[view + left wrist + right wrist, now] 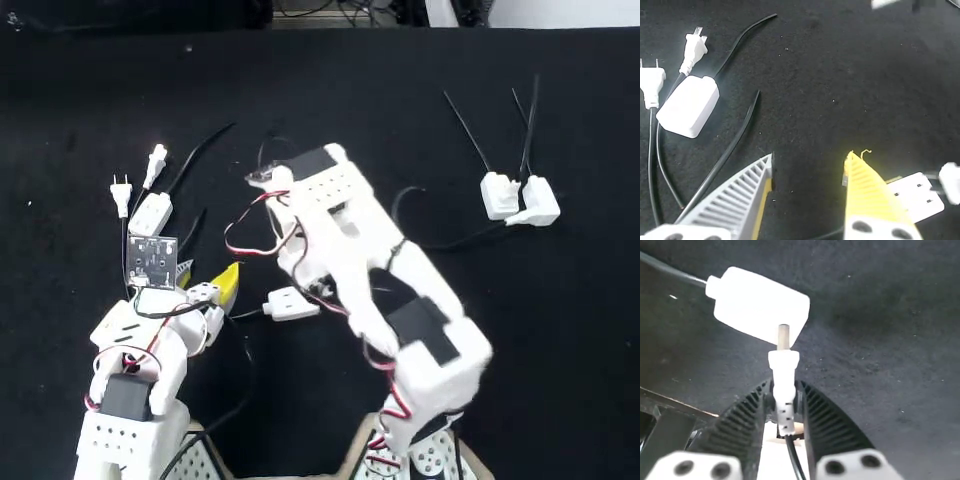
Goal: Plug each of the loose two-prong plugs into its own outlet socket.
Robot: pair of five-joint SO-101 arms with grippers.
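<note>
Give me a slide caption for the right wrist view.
Right gripper clamps a white two-prong plug, prong end toward a white outlet socket on the black table.

Overhead and close left-wrist views share a socket.

The black table is carrying two flat-blade plugs just beside an outlet socket. A second socket is lying mid-table, and two more sockets are sitting side by side toward the right.

Black cloth tabletop, tangled dark cables beyond its far edge, pale panel alongside
</note>
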